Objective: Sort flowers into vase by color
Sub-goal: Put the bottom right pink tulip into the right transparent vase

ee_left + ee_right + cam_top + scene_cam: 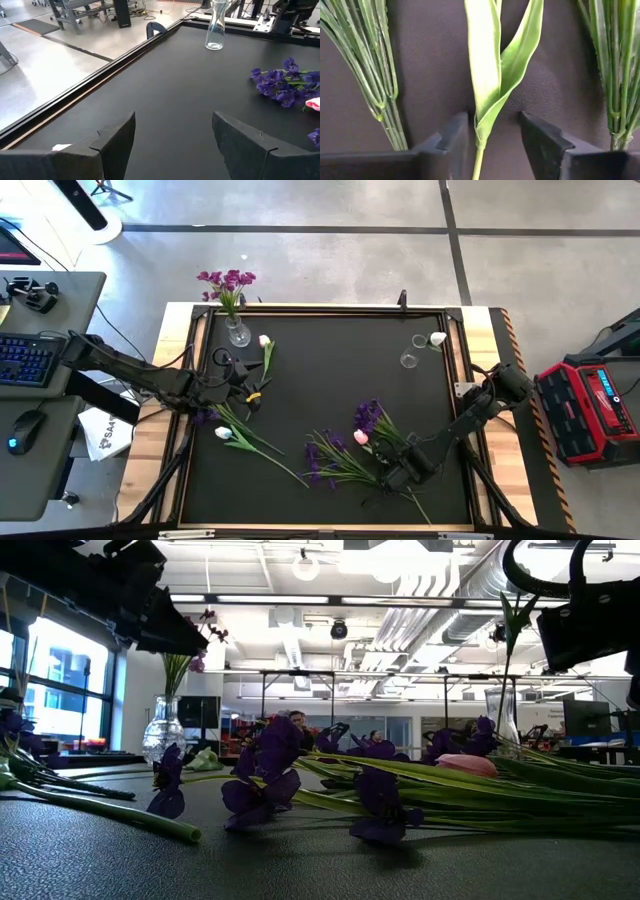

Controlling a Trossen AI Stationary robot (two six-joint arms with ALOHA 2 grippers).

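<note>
Right gripper is down low on the black surface, jaws spread wide, and a leafy green tulip stem runs straight up between them, touching neither finger; its bud is cut off from the wrist view. Just beyond the stem lie the purple flowers and a pink bud. Farther across, the left gripper hovers with jaws wide, nothing between them. Beyond that, the vase of purple flowers stands, the vase with a white tulip well apart.
</note>
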